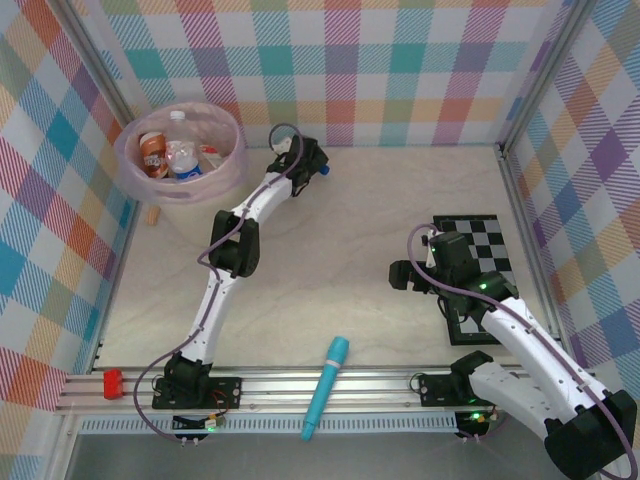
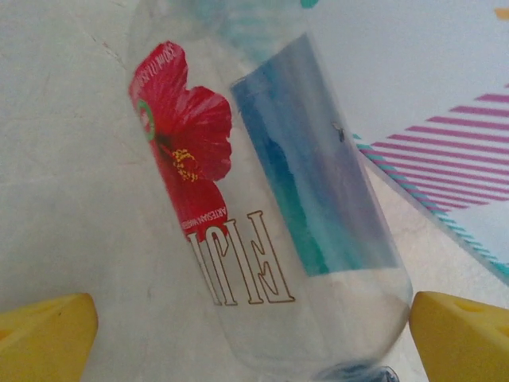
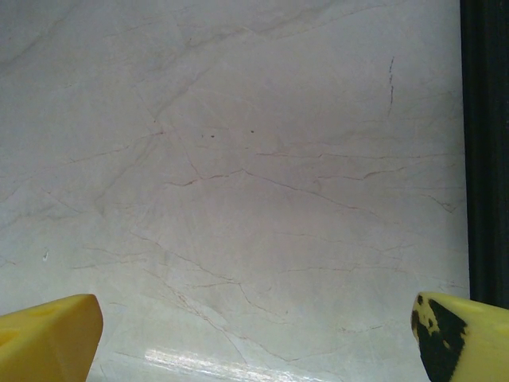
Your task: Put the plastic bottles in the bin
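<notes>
A clear plastic bottle (image 2: 262,199) with a red flower and a blue label lies on the table between the yellow fingers (image 2: 44,334) of my left gripper (image 2: 254,338). The jaws stand wide open on either side of it, the left one clear of the bottle. In the top view my left gripper (image 1: 305,158) is at the far back, right of the bin (image 1: 232,160), and the bottle's blue cap (image 1: 323,170) pokes out beside it. Three bottles (image 1: 183,158) lie in the bin, one of them brown. My right gripper (image 1: 405,275) hangs open over bare table.
A black-and-white chequered board (image 1: 490,240) lies at the right under my right arm. A long teal cylinder (image 1: 325,388) rests across the front rail. A small red block (image 1: 112,382) sits at the front left. Plaid walls enclose the table.
</notes>
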Motion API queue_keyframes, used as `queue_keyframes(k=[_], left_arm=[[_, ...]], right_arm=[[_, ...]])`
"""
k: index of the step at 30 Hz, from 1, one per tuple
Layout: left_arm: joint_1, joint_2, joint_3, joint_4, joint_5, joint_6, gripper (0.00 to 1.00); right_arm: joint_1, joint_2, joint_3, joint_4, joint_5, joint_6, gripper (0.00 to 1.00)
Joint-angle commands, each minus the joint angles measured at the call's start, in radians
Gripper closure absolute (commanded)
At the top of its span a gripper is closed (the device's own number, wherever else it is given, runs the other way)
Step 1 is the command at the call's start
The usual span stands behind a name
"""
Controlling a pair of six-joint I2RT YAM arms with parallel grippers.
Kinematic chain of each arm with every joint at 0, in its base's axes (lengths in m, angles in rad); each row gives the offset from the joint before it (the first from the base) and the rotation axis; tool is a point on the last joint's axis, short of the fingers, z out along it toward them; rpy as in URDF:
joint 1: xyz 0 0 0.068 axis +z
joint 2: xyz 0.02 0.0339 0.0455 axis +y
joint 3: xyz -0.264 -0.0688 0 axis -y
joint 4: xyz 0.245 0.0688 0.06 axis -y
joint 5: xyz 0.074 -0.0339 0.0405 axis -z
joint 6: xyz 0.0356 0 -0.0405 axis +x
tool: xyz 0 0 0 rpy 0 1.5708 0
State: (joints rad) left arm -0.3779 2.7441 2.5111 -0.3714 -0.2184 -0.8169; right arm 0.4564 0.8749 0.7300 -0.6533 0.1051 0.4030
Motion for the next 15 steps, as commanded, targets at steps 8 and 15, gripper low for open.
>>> queue_keyframes(k=[8, 15], left_arm=[[0.040, 0.064, 0.046, -0.089, 0.072, -0.005, 0.21], [0.052, 0.031, 0.031, -0.117, 0.069, 0.021, 0.36]], right_arm=[[-0.004, 0.007, -0.020, 0.005, 0.002, 0.001, 0.00], [-0.006, 0.012, -0.023, 0.012, -0.006, 0.013, 0.00]])
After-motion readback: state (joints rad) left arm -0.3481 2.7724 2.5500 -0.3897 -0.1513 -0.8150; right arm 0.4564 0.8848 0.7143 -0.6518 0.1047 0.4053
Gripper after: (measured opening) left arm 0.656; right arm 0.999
